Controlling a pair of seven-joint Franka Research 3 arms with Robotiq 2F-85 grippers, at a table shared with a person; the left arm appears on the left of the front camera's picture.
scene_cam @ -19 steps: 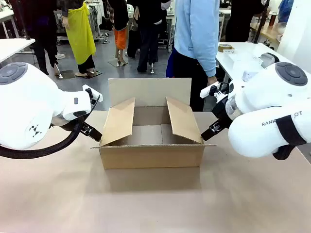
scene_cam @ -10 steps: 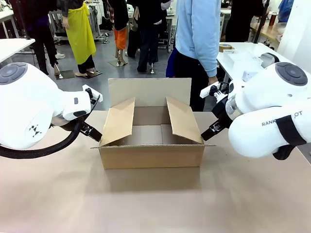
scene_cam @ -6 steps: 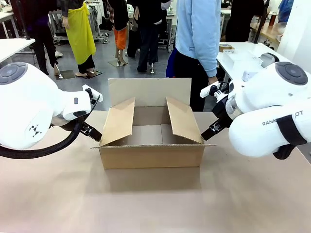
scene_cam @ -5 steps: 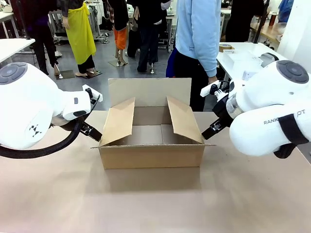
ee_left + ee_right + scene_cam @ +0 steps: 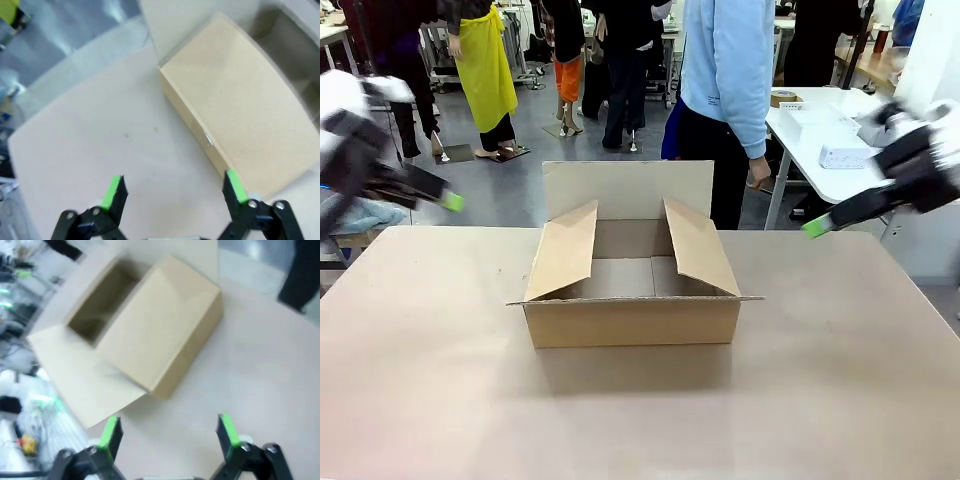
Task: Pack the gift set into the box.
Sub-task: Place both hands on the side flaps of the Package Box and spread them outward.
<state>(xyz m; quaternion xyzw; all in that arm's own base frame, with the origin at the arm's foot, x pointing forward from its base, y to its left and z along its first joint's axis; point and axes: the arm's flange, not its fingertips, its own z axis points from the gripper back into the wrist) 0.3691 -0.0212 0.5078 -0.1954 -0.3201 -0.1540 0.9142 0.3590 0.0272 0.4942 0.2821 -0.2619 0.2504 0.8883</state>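
The brown cardboard box [image 5: 632,290] stands open in the middle of the table, its side flaps leaning inward and the far flap upright; what I can see of its inside is bare. My left gripper [image 5: 445,202] is raised at the far left, blurred, and its wrist view shows it open [image 5: 172,185] above the table beside the box [image 5: 240,115]. My right gripper [image 5: 817,228] hangs at the far right, also blurred and open [image 5: 167,432], looking down on the box [image 5: 145,335]. The gift set is out of view.
A person in a light blue top [image 5: 725,70] stands just behind the box at the far edge. A white side table [image 5: 830,140] with small items is at the back right. The tan tabletop [image 5: 620,410] is bare around the box.
Both arms have pulled fast away from the box's side flaps, up and outward to the picture's edges. The box stays put with its flaps as before.
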